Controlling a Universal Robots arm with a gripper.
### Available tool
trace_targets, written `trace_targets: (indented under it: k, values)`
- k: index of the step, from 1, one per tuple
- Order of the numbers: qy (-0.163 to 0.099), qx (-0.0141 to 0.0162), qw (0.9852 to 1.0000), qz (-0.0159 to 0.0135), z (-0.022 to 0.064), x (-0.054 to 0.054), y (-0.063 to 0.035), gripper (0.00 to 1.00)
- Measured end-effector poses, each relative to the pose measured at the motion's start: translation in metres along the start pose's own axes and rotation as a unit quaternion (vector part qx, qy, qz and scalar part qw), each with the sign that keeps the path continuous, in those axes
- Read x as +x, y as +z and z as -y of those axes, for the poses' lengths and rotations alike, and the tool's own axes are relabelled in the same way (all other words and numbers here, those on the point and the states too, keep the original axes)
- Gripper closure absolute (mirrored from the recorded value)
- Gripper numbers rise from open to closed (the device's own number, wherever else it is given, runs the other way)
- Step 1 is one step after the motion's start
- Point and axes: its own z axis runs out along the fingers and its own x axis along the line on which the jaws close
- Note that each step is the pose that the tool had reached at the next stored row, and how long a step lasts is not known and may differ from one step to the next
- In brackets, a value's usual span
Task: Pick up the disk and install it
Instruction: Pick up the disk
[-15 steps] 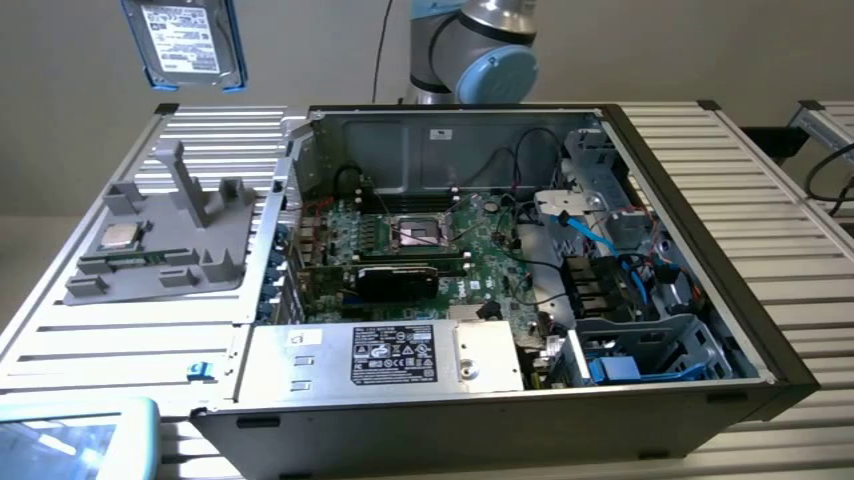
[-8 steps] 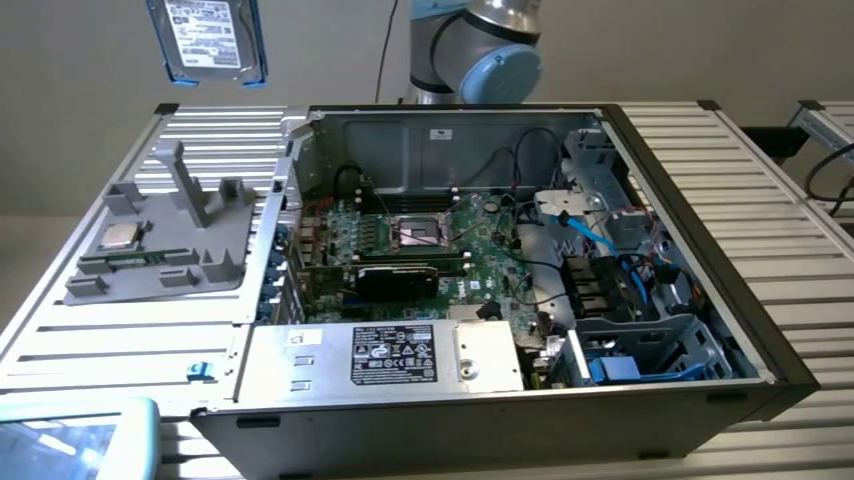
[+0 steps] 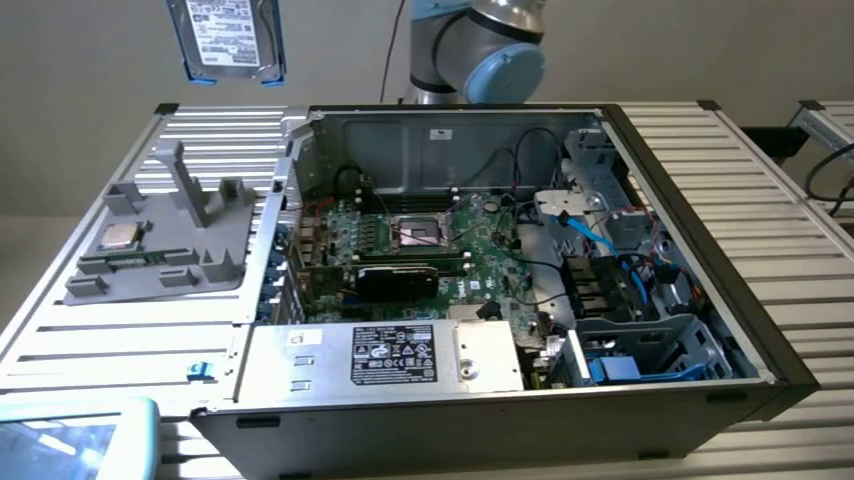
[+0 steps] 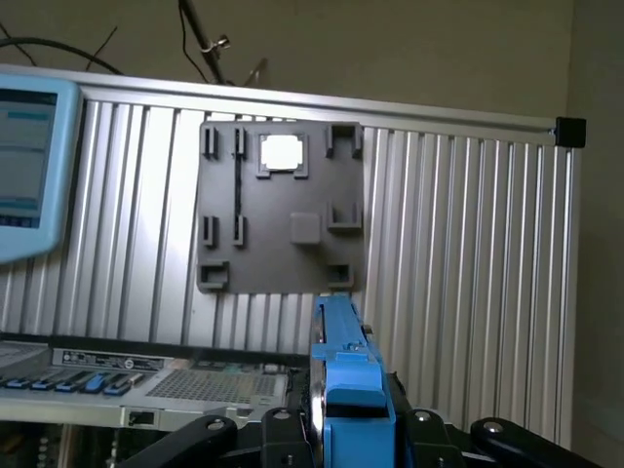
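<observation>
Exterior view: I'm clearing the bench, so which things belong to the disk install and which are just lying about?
In the job: disk, held aloft in the gripper; open computer case.
Lying about: grey fixture plate; processor chip on it; blue-edged screen.

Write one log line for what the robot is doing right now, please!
gripper: shut on the disk | the disk: up in the air, outside the computer case | install: not yet done
</observation>
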Motion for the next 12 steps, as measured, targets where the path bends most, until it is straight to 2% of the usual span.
trace_targets:
  k: [9,12]
  values:
    - [0.000,0.0000,1.0000,0.0000,0.0053,0.019,-0.0032,0.63]
    - [0.000,0.0000,1.0000,0.0000,0.0093,0.025,-0.0038,0.63]
